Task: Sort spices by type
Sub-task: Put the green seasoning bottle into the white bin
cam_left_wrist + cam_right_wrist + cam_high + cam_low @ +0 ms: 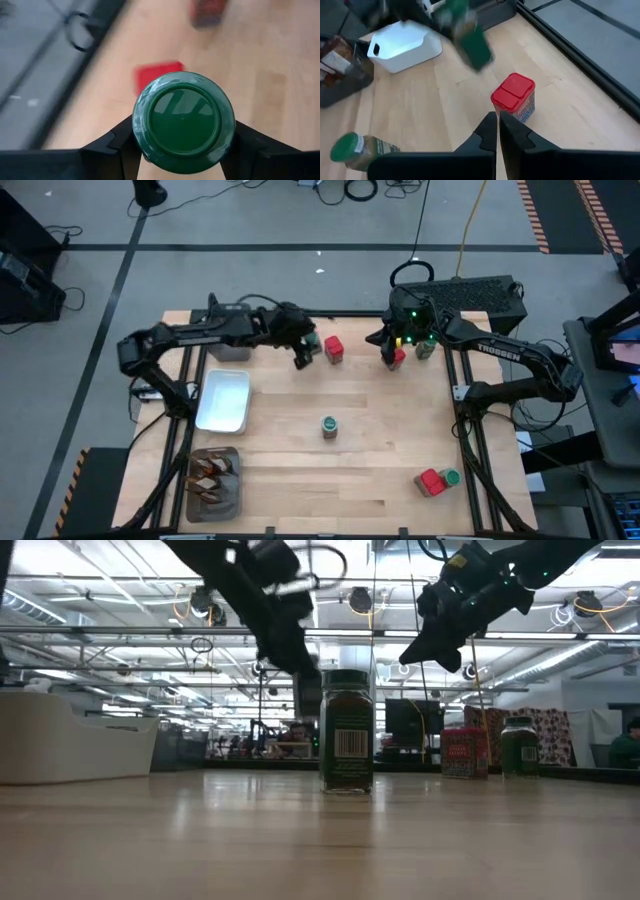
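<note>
Green-lidded jar (183,120): pinched between left gripper (303,355) jaws, raised above the tabletop (340,470) far edge, beside a red box (334,348). Right gripper (498,131): jaws pressed together, empty, above another red box (514,97).

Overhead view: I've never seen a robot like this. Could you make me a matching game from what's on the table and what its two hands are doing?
Things:
1. left hand
2. right hand
3. brown sachets
4. white dish

States or places:
A. shut, holding nothing
B. on the table's left side, between the left arm and the sachets' tray
C. closed around a green-lidded jar
D. lying in a grey mesh tray at the near left corner

Pairs: 1-C, 2-A, 3-D, 4-B
</note>
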Robot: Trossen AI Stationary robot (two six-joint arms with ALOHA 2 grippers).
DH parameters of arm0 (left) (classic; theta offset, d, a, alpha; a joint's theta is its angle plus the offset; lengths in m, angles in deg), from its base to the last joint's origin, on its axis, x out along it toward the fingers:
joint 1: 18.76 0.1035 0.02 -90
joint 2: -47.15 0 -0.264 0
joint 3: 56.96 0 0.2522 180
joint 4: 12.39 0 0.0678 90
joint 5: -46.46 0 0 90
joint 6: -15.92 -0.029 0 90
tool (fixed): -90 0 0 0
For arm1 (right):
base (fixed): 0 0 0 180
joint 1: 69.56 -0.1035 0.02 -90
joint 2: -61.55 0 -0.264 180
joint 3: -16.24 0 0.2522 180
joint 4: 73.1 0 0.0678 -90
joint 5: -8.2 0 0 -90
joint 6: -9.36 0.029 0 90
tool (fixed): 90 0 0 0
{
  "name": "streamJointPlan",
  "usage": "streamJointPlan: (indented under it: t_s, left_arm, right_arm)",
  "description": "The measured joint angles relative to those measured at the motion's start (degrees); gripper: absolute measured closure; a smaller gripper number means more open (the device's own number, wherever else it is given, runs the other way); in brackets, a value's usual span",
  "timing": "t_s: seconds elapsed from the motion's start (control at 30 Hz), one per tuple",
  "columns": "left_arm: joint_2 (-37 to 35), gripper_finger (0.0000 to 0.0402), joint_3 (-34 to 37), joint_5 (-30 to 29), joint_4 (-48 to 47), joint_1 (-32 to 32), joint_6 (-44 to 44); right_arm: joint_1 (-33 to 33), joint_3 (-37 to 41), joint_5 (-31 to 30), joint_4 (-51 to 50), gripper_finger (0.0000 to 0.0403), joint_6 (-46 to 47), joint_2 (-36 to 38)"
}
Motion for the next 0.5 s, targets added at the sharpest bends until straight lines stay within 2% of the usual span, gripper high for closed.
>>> streamJointPlan:
  t_s: [0.2,0.4,0.5]
  left_arm:
    - [-7.52,0.0197,-0.05,-1.98,-10.29,1.77,5.27]
    - [-15.53,0.0197,0.55,0.75,-23.89,1.78,4.97]
    - [-22.36,0.0197,4.65,3.66,-25.92,1.66,5.29]
  right_arm:
    - [0.0,-0.01,-0.01,0.23,0.0403,-2.63,0.0]
    - [-1.96,-0.01,-0.05,0.17,0.0403,5.26,0.0]
    - [-5.75,-0.01,-1.53,1.22,0.0403,8.85,0.0]
